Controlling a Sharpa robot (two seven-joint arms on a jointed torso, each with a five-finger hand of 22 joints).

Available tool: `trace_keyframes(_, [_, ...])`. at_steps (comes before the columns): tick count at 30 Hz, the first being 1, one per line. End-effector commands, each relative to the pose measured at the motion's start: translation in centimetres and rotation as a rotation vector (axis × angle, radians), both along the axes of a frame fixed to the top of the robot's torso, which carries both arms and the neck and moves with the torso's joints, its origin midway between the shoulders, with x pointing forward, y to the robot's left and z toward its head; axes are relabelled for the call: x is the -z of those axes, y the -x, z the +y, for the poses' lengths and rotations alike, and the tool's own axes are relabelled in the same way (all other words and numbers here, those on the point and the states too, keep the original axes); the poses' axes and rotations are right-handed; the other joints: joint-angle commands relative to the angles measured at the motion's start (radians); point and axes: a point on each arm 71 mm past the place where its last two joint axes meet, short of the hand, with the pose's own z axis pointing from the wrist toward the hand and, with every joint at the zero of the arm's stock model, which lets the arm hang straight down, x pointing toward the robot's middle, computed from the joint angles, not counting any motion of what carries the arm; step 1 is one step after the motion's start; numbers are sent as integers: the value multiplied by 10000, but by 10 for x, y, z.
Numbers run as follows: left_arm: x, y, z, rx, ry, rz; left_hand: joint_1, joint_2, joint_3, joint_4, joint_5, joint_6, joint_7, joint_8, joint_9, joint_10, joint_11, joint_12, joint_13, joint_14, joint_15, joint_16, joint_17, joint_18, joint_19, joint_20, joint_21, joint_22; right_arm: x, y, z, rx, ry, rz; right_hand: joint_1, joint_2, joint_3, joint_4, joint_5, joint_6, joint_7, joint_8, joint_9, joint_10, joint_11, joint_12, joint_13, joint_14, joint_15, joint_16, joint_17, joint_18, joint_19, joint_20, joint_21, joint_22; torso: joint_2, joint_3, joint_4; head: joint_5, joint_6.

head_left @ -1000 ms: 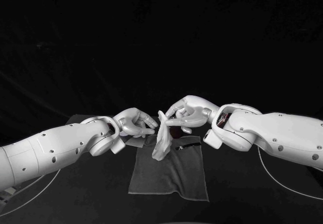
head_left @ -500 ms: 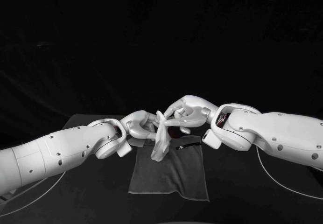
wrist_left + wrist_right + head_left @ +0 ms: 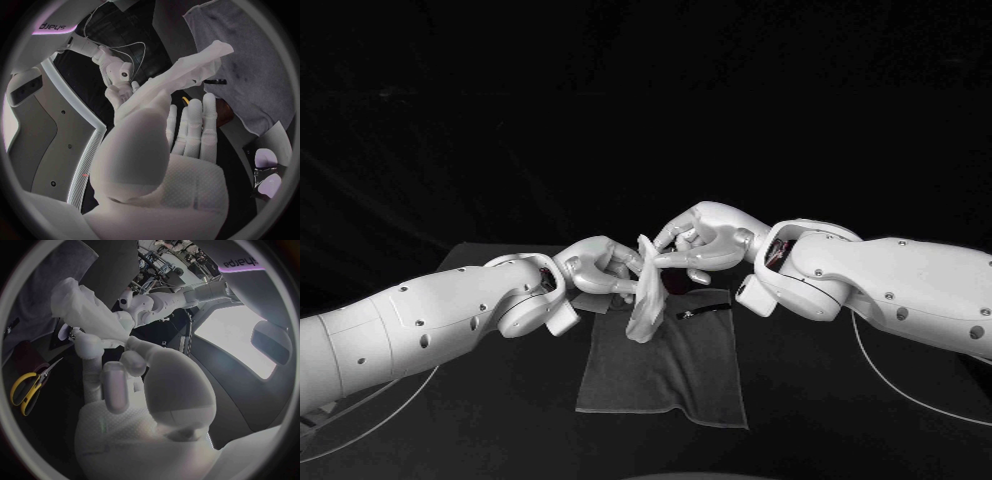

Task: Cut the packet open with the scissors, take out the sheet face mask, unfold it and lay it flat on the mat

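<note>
**mask held up above the mat, between both hands**

from my seat, the sheet face mask (image 3: 643,300) is out and hanging in the air over the far end of the mat (image 3: 668,375), a pale crumpled strip that is not yet spread open. my right hand (image 3: 697,248) has its upper edge pinched between thumb and a finger, with the rest of the mask drooping below that grip. my left hand (image 3: 599,266) is right up against the mask's other side, fingers reaching toward it. in the left wrist view those fingers (image 3: 190,127) lie stretched out fairly straight with the mask running across above them, and i cannot tell whether that hand actually has a grip on it or just touches it. the grey mat lies flat on the black table (image 3: 488,400). a small dark object (image 3: 704,313) rests on the mat's far right part; i cannot make out what it is. the yellow-handled scissors (image 3: 26,386) lie on the table near the mat, apart from both hands.
</note>
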Motion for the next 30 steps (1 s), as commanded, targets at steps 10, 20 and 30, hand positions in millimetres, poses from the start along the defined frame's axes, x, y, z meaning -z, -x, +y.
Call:
trace_keyframes(10, [2,3,-4,593,776,1192,-88,399,219,224,-34,987,85,268,102,454,-28,296,85,231,-34,587,175,92,-28,-91,152,247,1,-3,-5,91,127,68,-21,100,60,3,41,47,12,496,531,44,26,-13,17,633,-85,52,936,85,43,20,53,17,-1,6,-4,55,-54])
trace_keyframes(20, [1,0,-8,245,1123,1177,84,667,211,290,-28,2304,-163,851,508,1851,-565,1492,644,844,-447,1538,487,159,288,-257,554,570,4,-7,-10,313,228,60,-27,95,72,-6,41,43,13,505,537,50,27,-2,29,634,-82,58,942,83,43,21,67,25,2,3,-4,81,-62])
trace_keyframes(30, [-2,-8,1,-1138,1414,737,-52,333,1088,324,-30,1798,68,1104,1389,1725,-814,2018,988,1193,-758,1683,493,112,357,-624,1188,1184,5,-6,-13,385,251,84,-32,92,81,-12,41,42,14,513,542,54,28,3,35,632,-81,47,932,83,40,21,65,27,0,5,10,67,-41])
